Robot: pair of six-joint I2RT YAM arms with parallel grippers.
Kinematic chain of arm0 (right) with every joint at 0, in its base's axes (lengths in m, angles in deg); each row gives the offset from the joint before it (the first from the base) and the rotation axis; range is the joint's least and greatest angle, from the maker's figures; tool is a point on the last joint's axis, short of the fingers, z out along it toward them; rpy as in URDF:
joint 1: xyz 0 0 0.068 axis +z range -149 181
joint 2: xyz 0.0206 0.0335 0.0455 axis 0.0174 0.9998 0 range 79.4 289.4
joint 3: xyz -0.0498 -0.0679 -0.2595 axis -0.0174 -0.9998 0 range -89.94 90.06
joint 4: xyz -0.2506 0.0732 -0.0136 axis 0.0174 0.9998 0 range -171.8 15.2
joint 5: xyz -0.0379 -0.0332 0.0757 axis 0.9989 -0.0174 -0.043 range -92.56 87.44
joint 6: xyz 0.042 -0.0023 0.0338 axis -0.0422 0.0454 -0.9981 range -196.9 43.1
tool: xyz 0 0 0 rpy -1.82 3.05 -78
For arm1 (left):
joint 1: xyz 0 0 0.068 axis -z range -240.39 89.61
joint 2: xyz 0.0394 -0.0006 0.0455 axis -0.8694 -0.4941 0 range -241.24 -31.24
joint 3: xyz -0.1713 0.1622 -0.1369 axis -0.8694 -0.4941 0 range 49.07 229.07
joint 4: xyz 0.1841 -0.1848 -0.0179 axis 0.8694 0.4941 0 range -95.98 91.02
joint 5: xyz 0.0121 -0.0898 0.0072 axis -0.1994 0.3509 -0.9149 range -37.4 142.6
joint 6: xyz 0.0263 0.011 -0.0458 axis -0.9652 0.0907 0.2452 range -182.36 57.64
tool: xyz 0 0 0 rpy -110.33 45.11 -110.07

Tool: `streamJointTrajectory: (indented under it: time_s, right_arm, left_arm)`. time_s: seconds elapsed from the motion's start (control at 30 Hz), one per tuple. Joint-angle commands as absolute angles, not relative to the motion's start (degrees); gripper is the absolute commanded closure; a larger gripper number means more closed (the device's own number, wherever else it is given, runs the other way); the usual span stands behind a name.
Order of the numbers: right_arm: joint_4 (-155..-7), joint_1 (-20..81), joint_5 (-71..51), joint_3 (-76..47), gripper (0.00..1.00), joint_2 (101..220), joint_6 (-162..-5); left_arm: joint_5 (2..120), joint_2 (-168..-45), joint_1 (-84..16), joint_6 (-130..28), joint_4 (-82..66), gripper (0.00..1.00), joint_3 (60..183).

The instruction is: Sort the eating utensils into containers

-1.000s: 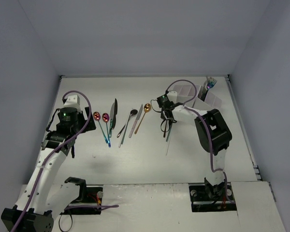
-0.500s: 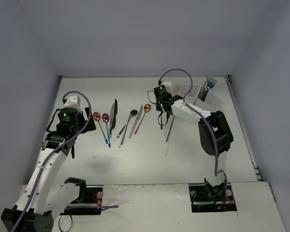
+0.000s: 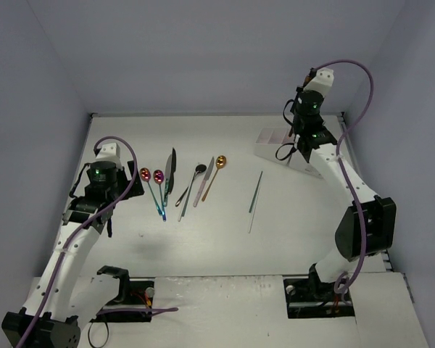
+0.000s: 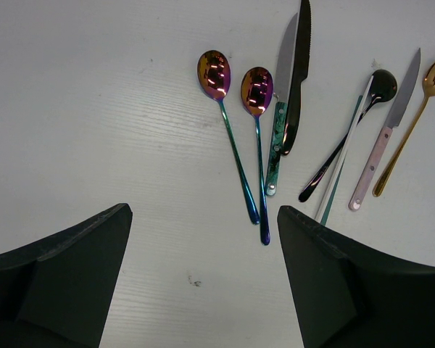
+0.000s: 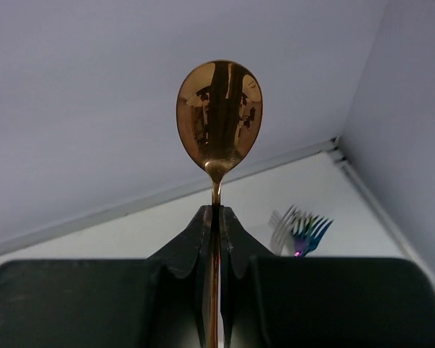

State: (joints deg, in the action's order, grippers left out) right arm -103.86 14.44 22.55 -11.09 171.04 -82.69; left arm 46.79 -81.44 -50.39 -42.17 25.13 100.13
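Observation:
My right gripper [image 5: 215,214] is shut on the thin handle of a gold spoon [image 5: 219,116], whose bowl stands upright above the fingertips. In the top view the right wrist [image 3: 308,116] hangs high over the white containers [image 3: 267,145] at the back right. Iridescent forks [image 5: 301,230] stand just behind it. My left gripper [image 4: 204,210] is open over bare table, near the handle tips of two iridescent spoons [image 4: 214,72]. Beside them lie a black knife [image 4: 299,72], a black spoon [image 4: 383,83], a pink-handled knife [image 4: 391,123] and another gold spoon [image 3: 221,161].
Thin sticks [image 3: 255,192] lie alone in the middle of the table. Grey walls close in the table on the left, back and right. The two arm bases [image 3: 319,293] sit at the near edge.
The right arm has swung from the middle of the table up and to the back right, over the containers. The left arm and the utensils on the table have not moved.

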Motion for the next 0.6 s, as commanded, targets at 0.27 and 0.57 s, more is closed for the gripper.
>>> streamJointTrajectory:
  time_s: [0.27,0.57]
  right_arm:
    - [-132.33,11.64,21.30,-12.61,1.00,180.86,-72.67]
    - [-136.58,11.54,21.61,-16.01,1.00,186.27,-72.43]
  left_arm:
    - [47.27,-81.75,-50.78,-42.23,23.55,0.21,100.83]
    - [47.51,-81.86,-50.81,-42.14,23.46,0.21,100.92]
